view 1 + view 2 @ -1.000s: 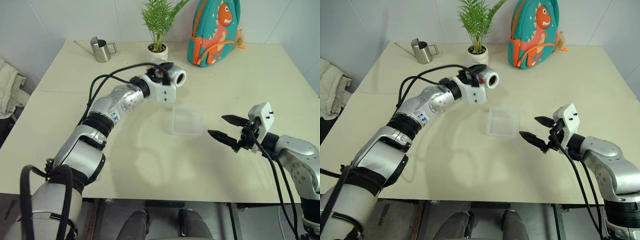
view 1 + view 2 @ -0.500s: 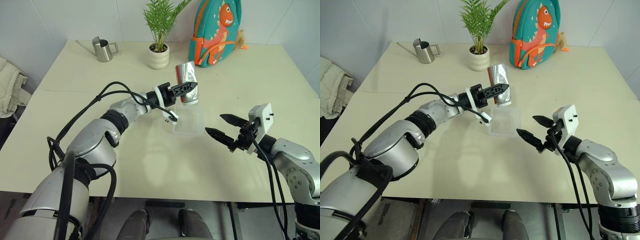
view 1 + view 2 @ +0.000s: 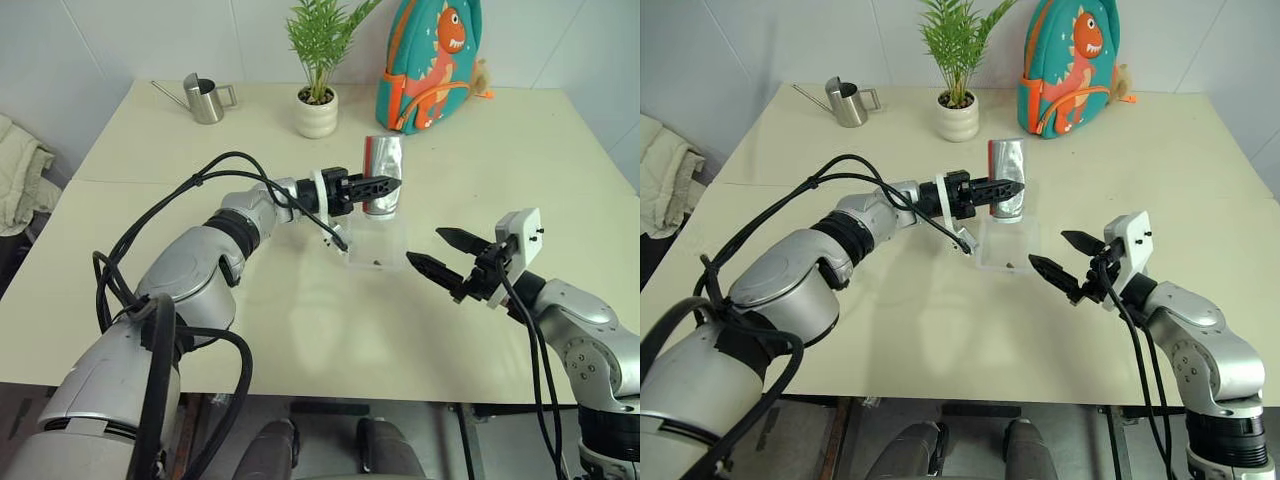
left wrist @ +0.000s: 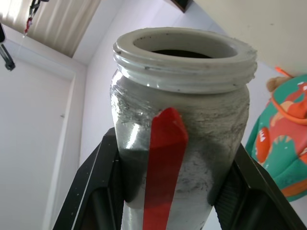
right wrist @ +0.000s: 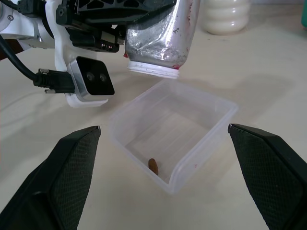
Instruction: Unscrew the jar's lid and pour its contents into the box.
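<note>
Cream desk (image 3: 150,250), pouring step in hand: left gripper (image 3: 385,184), jaws clamped on the lidless jar (image 3: 381,175), holds it mouth-down over the box (image 5: 216,112) at desk centre; right gripper (image 3: 432,252), jaws wide, empty, at 4 o'clock; next, probably turn the jar upright and set it down.

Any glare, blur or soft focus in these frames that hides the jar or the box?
Left wrist view: jar sharp, room behind washed out bright. Right wrist view: box clear, its walls see-through with one small brown piece visible inside; own end effector fingers soft at the edges. Head views: even light, soft shadows on the table.
</note>
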You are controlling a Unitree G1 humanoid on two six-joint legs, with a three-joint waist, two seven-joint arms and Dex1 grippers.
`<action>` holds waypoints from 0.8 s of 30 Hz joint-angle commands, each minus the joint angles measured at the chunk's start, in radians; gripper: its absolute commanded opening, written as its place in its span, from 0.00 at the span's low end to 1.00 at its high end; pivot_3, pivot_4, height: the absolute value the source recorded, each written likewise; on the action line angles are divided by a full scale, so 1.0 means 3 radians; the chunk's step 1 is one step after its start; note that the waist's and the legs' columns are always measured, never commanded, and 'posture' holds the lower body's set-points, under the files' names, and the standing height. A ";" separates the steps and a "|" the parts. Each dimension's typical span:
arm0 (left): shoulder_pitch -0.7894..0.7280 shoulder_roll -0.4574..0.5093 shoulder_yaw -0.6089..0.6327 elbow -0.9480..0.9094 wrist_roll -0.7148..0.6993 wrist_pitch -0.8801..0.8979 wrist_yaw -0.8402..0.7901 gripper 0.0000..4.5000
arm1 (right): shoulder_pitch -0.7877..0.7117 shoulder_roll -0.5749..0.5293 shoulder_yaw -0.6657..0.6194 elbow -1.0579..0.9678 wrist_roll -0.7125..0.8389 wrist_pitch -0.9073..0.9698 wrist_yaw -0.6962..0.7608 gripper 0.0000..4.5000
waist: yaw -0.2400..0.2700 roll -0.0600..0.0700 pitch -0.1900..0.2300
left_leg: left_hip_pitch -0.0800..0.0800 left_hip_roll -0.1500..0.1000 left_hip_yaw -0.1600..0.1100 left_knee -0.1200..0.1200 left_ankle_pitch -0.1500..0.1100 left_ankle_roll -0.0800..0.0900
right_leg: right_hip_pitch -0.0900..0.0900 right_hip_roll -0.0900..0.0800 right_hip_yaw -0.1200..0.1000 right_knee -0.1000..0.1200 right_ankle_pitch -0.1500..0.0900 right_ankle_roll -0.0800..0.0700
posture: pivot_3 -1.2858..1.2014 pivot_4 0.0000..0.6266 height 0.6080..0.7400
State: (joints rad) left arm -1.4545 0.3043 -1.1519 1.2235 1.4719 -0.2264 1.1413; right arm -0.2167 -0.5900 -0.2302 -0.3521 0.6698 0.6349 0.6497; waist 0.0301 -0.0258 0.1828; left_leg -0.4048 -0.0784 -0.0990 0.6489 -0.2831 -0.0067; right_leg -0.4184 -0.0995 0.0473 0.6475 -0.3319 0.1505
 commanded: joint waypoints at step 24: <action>0.1552 0.0588 0.4792 -0.1363 -0.5854 0.1282 -0.4935 0.43 | -0.0310 -0.0271 0.0108 0.0326 -0.0307 -0.0407 0.0526 1.00 | -0.0186 -0.0003 -0.0003 | 0.0011 0.0007 0.0001 0.0037 0.0000 0.0001 | 0.0000 -0.0004 -0.0019 0.0040 0.0007 -0.0012 | 0.52 0.24 1.00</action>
State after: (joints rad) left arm -1.0010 0.4629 0.2314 0.9022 -0.2338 0.1283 -0.3559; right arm -0.2945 -0.6577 -0.1973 -0.2458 0.5864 0.5443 0.7914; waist -0.0257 -0.0268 0.1819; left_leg -0.4017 -0.0758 -0.0995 0.6601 -0.2831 -0.0066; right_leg -0.4185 -0.1004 0.0411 0.6594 -0.3292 0.1462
